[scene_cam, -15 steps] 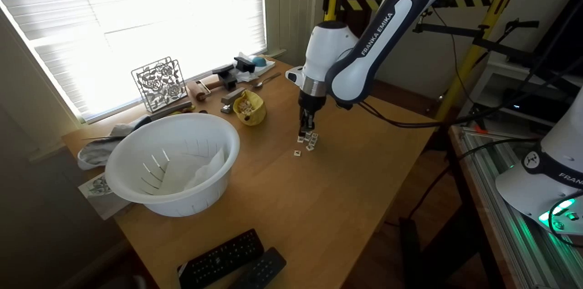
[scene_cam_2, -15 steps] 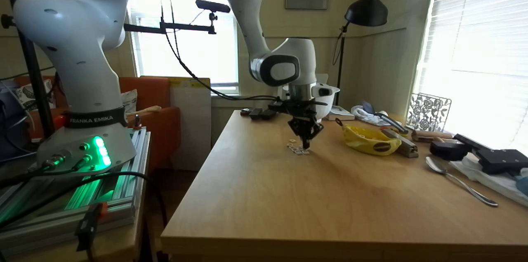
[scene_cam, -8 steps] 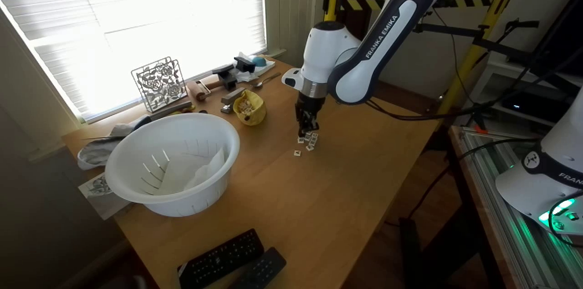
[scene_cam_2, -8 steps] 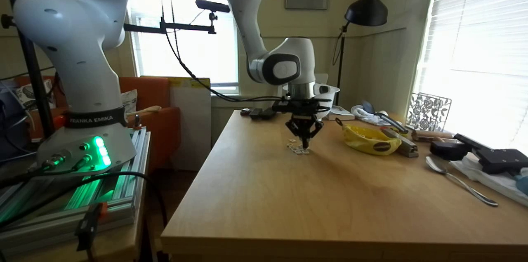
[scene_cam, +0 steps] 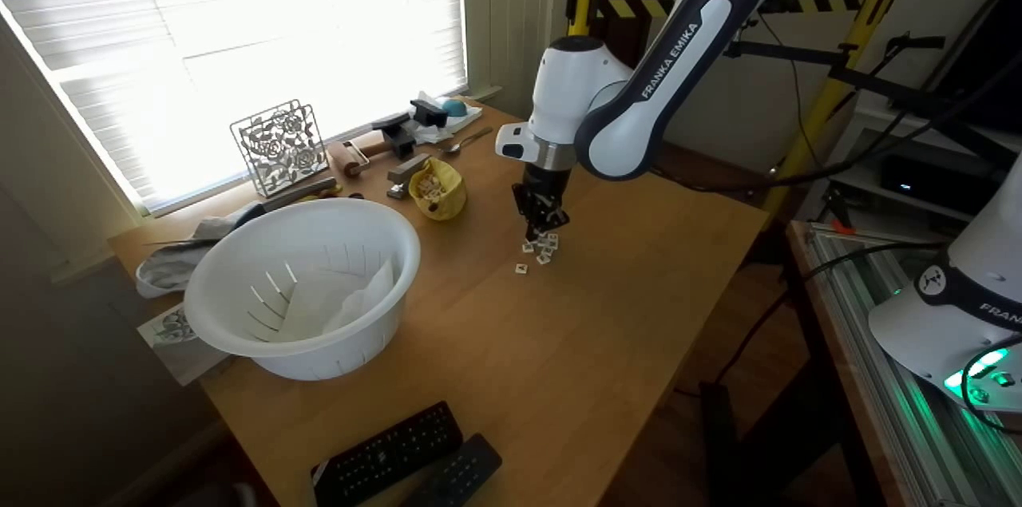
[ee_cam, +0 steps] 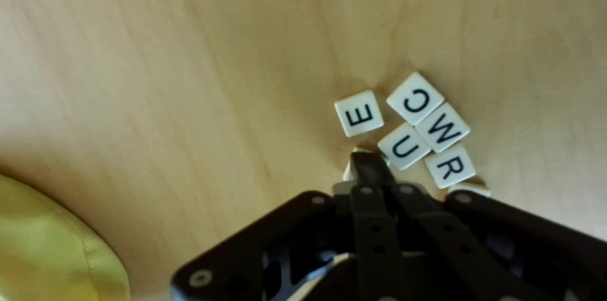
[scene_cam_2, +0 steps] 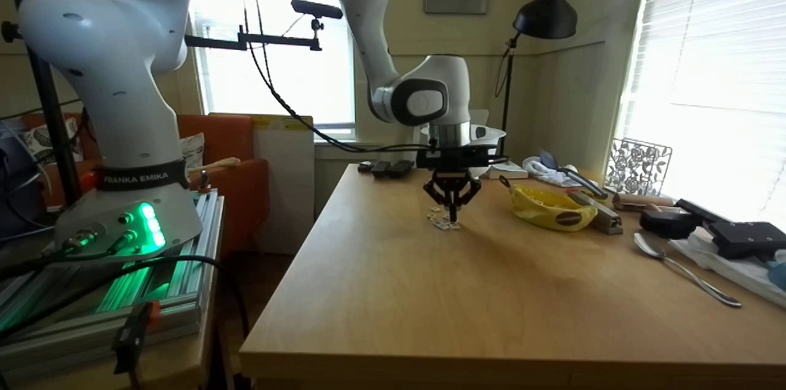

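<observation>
End effector point(scene_cam_2: 453, 217) downward over letter tiles point(ee_cam: 404, 146)

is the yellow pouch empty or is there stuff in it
Not empty: an exterior view shows small pale pieces inside the yellow pouch. How deep they go, I cannot tell.

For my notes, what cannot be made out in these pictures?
Wrist view: letter on one tile, hidden by jaws.
Wrist view: yellow pouch, cut by left edge.
In an exterior view: two remotes, cut by bottom edge.
In both exterior views: most letters on tiles, too small.
</observation>
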